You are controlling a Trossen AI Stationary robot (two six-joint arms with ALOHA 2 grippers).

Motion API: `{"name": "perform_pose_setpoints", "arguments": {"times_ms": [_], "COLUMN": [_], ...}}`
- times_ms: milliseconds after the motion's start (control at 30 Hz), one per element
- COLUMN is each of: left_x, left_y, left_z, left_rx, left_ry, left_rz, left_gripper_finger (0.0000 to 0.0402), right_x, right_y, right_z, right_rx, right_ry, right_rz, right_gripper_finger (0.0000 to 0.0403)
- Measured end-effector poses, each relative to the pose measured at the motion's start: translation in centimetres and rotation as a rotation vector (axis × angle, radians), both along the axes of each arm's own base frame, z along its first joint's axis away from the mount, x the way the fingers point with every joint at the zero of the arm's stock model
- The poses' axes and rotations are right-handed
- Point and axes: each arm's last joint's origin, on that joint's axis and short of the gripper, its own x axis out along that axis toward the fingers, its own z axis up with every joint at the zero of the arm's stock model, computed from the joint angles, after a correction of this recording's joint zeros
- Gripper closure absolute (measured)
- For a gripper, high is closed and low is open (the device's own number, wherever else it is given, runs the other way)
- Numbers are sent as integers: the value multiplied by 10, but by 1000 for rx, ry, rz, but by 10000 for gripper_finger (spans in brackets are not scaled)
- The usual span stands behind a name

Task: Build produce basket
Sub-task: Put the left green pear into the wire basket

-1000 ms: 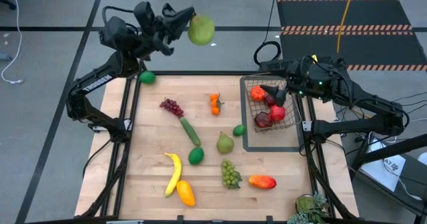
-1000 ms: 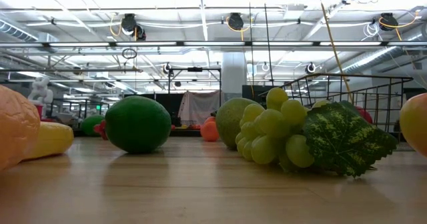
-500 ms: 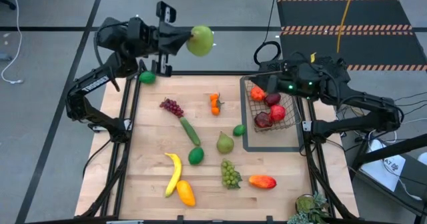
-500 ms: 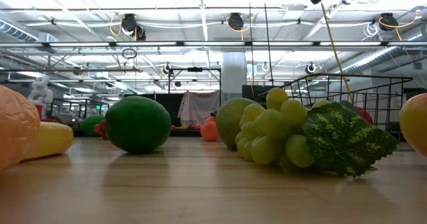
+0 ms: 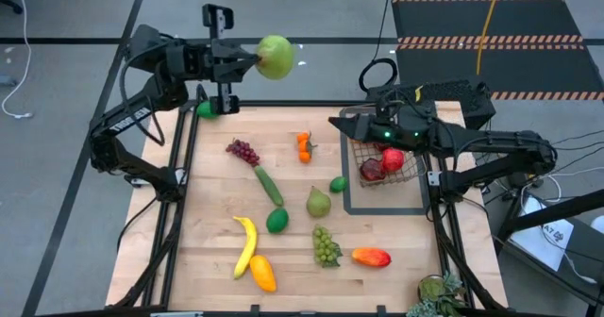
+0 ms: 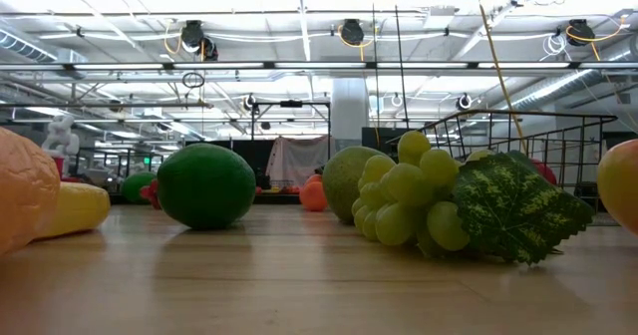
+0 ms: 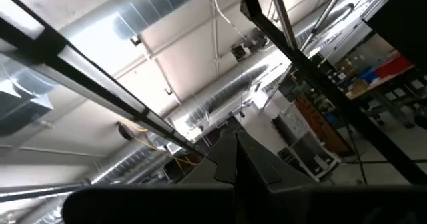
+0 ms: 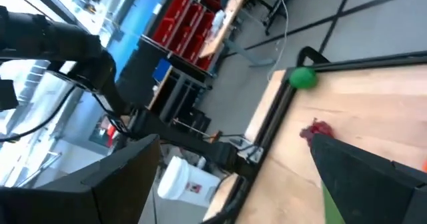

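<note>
- Looking down from above, the big light wooden table (image 5: 217, 204) holds most of the toy food, and its near edge is cut off at the bottom of the high view.
- Sitting on a flat dark tray frame (image 5: 382, 200) at the table's right side is the small dark wire mesh basket (image 5: 411, 169). Red fruits lie inside it, but the right arm hides part of it, so they are hard to count.
- Reaching over the basket is the right gripper (image 5: 338, 124). Its two dark fingers (image 8: 373, 177) are spread wide apart with nothing between them.
- Raised past the table's far left edge, the left gripper (image 5: 253, 60) has its fingers pressed tight together, and a round pale green fruit (image 5: 275, 57) sits at their tip. How the fruit is gripped is hard to make out.
- Left on the wood are a long yellow banana (image 5: 246, 244), a bunch of green grapes (image 5: 326, 246), a dark green cucumber (image 5: 268, 185), a green pear (image 5: 318, 203) and a small bunch of purple grapes (image 5: 243, 151).
- From table height, the green grapes (image 6: 414, 200) and their leaf block much of the basket (image 6: 538, 146) behind them, and an orange fruit is cut off at each side.
- The left wrist view shows mostly ceiling pipes and lights, with the gripper's dark fingers in front.
</note>
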Motion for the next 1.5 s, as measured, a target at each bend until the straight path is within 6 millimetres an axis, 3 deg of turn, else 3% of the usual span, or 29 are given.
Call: {"name": "perform_pose_setpoints", "arguments": {"times_ms": [267,633,1033,1500], "left_x": [-9,-4,6,13], "left_y": [-5,-1,10,26], "left_z": [4,-1,-13,-19], "left_rx": [65,-59,-580,-1114], "left_ry": [-19,58,238,112], "left_rz": [-11,19,59,147], "left_gripper_finger": [401,401,401,401], "right_x": [14,0,-33,-88], "right_y": [7,7,2,-25], "right_z": [0,12,35,42], "right_rx": [-25,-100,-373,-657], "right_ry": [-57,-88,-79,160], "right_rz": [24,31,4,-145], "right_gripper_finger": [22,22,22,22]}}
